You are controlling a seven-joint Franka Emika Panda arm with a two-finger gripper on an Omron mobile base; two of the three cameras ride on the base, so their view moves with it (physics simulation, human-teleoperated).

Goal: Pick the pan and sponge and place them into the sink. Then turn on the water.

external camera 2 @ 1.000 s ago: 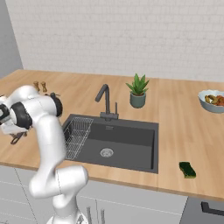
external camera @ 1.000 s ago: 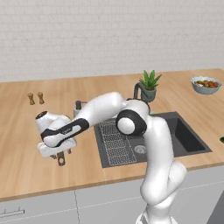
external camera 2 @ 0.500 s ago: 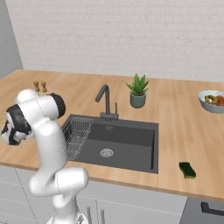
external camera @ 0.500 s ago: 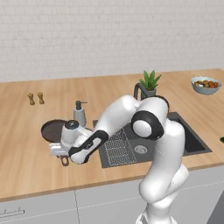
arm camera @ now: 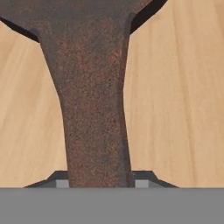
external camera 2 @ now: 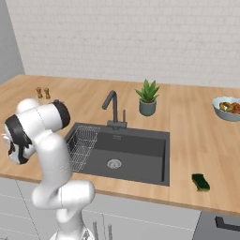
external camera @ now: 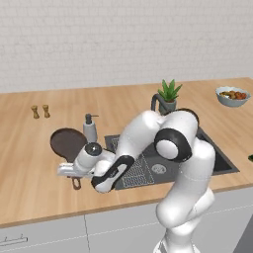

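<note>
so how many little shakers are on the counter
2: a pair of small shakers standing side by side at the counter's far left, behind the pan. More could be hidden behind the arm.

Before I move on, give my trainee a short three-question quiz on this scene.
1. True or false: the gripper is shut on the pan's handle.
2. Where is the sponge? A) in the sink B) on the counter right of the sink C) beside the plant
3. Fill in: the wire rack sits in the ___.

Key: 1 true; 2 B; 3 sink.
</note>
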